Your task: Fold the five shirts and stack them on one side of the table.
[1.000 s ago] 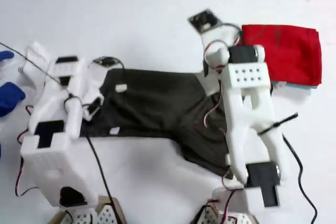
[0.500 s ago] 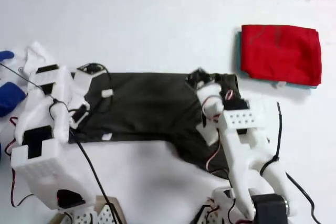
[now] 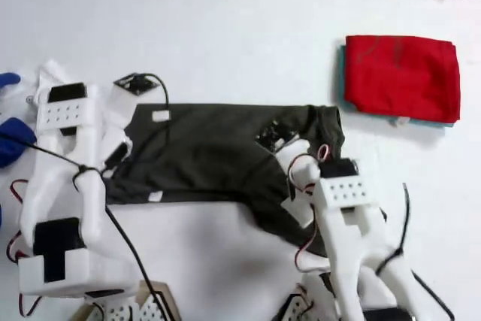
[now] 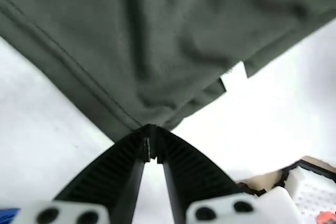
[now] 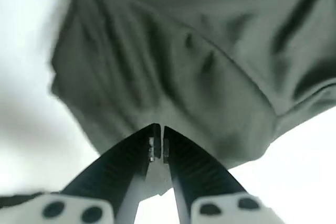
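The left gripper fingers pinch the dark shirt hem (white table beneath).

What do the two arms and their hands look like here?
The left arm and right arm are blocky white plastic with black motor blocks, plates with rows of small holes, and loose red, black and white cables. The left hand and right hand have black ribbed fingers tapering to a point, on white bases with round holes.
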Tool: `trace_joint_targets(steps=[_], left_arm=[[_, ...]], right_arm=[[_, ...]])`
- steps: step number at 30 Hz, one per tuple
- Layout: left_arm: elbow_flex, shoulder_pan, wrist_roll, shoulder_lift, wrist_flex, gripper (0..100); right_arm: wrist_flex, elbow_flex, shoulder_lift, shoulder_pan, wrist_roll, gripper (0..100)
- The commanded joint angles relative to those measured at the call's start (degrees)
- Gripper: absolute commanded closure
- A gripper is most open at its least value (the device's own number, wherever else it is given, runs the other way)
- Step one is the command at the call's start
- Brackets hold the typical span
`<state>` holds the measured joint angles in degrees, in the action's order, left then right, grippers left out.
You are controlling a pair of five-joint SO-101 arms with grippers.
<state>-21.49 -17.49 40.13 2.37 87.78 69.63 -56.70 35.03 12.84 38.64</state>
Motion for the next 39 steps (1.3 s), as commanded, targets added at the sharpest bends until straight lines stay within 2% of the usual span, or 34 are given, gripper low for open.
trace_joint_targets(steps=[1,4,6,10,15,20,26,32,37,39], left_arm=[[-5.2,0.7,-0.7,2.6,-5.4,98],[-12.4,0.7,-1.1,2.6,-13.5,98],[-15.6,0.4,-4.2,2.6,-18.5,98],[-20.5,0.6,-11.8,2.7,-26.0,98],[-25.5,0.7,-15.8,2.9,-34.8,98],[-25.9,0.7,-16.4,3.1,-35.3,98],[-26.0,0.7,-16.5,3.0,-35.4,98],[-26.0,0.7,-16.5,2.9,-35.4,98],[-26.0,0.7,-16.5,2.9,-35.4,98],[-26.0,0.7,-16.5,2.9,-35.4,98]], right_arm=[[4.5,1.1,7.3,4.4,0.7,94.5],[5.4,-0.4,8.4,9.9,0.7,85.1],[5.4,-1.4,8.4,13.7,0.5,82.1],[4.2,-4.5,8.4,19.2,0.2,84.7],[-2.1,-8.8,8.0,19.6,0.2,85.0],[-4.2,-9.8,1.7,19.8,0.5,85.0],[-11.4,-9.7,-10.8,19.9,0.3,85.0],[-10.8,-0.4,-16.7,16.7,0.2,85.5],[-10.5,6.2,-16.7,11.3,0.2,98.8],[-8.8,8.4,-16.7,9.5,0.2,96.3]])
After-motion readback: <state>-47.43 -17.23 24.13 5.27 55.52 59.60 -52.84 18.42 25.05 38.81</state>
